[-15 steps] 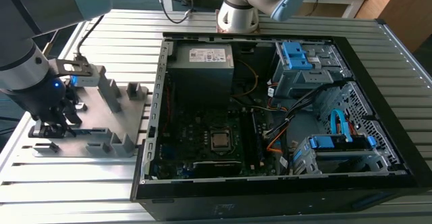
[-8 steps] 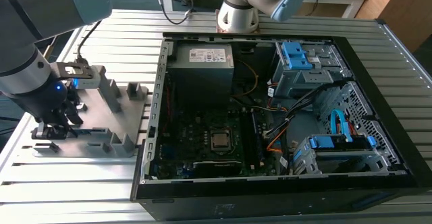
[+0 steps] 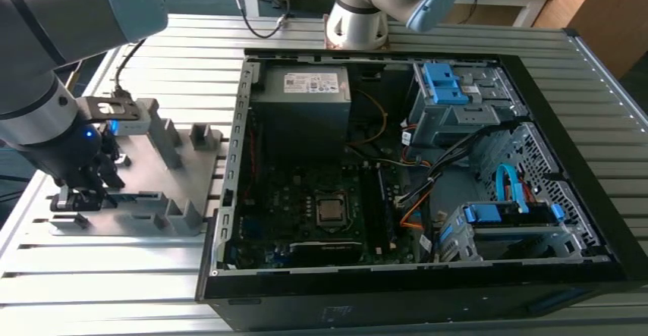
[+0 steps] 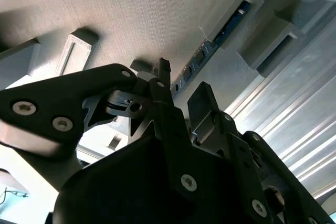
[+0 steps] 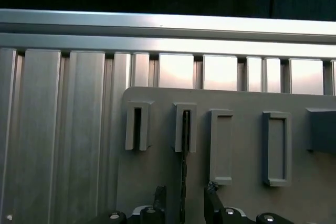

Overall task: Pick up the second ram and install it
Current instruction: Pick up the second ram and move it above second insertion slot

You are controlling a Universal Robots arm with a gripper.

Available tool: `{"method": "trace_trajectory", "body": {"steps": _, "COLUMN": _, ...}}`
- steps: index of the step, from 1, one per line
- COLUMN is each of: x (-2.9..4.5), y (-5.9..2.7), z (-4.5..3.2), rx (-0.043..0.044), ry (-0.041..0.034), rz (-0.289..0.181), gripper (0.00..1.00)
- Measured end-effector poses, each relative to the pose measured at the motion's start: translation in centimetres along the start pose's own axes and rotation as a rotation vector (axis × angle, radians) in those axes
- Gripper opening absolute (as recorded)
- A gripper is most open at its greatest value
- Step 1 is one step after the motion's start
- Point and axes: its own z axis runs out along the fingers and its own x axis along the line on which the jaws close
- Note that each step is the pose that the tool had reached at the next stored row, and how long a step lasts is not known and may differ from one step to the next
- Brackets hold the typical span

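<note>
So far, nothing is lifted: the second ram sits on edge in the grey fixture plate, one end tucked into a slotted block, and I have only got myself around it. My gripper straddles the board's free end with the fingers spread to either side, a gap showing between each pad and the board, so I am not clamping anything. The grasp, the carry and the seating are all left to do. In the exterior view my arm reaches down onto the plate on the exterior view's left, wrist pointing at the slatted table, well apart from the open computer case. Its motherboard is too dark for me to judge the slots.
</note>
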Motion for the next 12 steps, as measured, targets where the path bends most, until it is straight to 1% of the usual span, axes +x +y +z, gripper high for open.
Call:
{"method": "trace_trajectory", "body": {"steps": 7, "x": 0.0, "y": 0.0, "z": 0.03, "rx": 0.0001, "ry": -0.0001, "rz": 0.0, "gripper": 0.4}}
{"method": "trace_trajectory", "body": {"steps": 9, "x": 0.0, "y": 0.0, "z": 0.04, "rx": 0.0001, "ry": -0.0001, "rz": 0.0, "gripper": 0.27}}
{"method": "trace_trajectory", "body": {"steps": 10, "x": 0.0, "y": 0.0, "z": 0.04, "rx": 0.0001, "ry": -0.0001, "rz": 0.0, "gripper": 0.27}}
{"method": "trace_trajectory", "body": {"steps": 12, "x": 0.0, "y": 0.0, "z": 0.05, "rx": 0.0001, "ry": -0.0001, "rz": 0.0, "gripper": 0.16}}
